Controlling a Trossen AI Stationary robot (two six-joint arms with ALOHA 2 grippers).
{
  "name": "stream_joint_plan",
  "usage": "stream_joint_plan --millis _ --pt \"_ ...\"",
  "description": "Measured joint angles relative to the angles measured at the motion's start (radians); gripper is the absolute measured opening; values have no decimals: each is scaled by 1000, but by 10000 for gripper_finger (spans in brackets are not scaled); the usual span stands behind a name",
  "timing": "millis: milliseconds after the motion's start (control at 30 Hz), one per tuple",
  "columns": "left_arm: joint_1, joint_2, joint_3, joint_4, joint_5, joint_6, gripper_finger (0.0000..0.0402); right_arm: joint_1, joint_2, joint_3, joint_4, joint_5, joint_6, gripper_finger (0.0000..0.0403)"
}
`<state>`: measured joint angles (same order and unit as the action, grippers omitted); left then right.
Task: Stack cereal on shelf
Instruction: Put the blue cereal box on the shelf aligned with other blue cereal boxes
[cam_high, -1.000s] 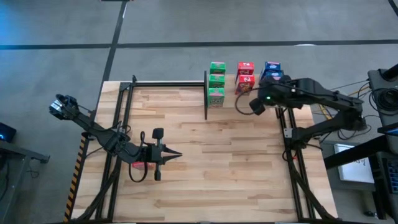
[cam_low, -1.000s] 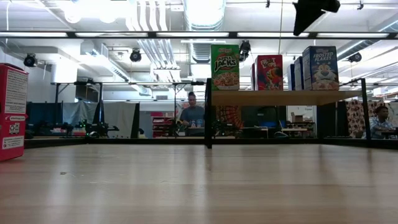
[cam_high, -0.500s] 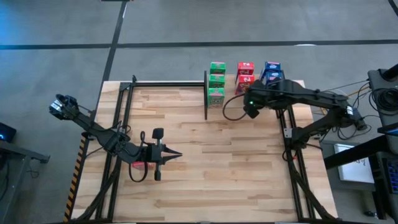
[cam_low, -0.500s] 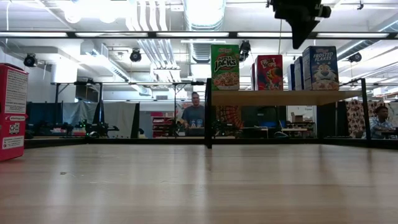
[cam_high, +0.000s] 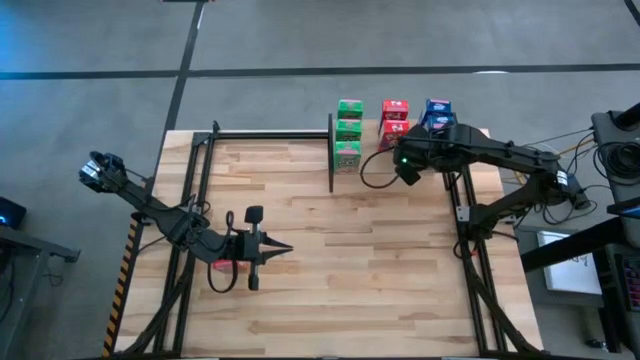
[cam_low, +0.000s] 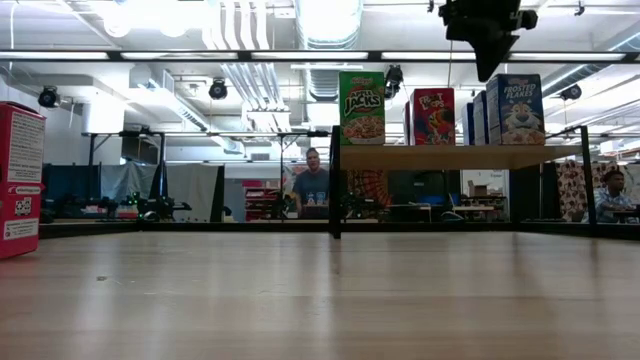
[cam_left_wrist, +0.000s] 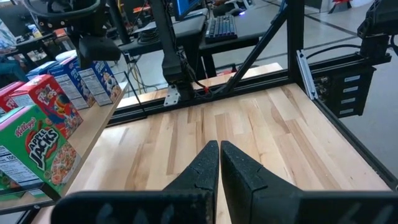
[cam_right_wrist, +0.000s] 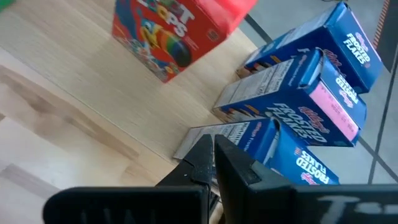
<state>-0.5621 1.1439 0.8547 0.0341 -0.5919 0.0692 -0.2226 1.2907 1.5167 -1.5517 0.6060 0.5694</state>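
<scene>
Cereal boxes stand upright in three rows on the shelf (cam_low: 455, 156), a light-wood panel on black posts at the far edge of the surface (cam_high: 340, 260). Green boxes (cam_high: 348, 131) form the row nearest the black post; red boxes (cam_high: 394, 118) stand in the middle row; blue boxes (cam_high: 437, 113) in the outer row. Labels read as printed cartoon fronts with white nutrition panels on the sides. One further red box (cam_low: 20, 180) stands on the surface, off the shelf, near the left arm.

Right gripper (cam_right_wrist: 212, 159) hangs above the shelf by the blue boxes, fingers pressed together, holding nothing. Left gripper (cam_left_wrist: 219, 163) is held high over the surface, fingers pressed together, empty.
</scene>
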Motion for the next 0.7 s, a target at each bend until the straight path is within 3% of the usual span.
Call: stream_joint_plan --millis 700 --pt "0 0 0 2 0 -1 0 -7 1 -47 -15 24 14 9"
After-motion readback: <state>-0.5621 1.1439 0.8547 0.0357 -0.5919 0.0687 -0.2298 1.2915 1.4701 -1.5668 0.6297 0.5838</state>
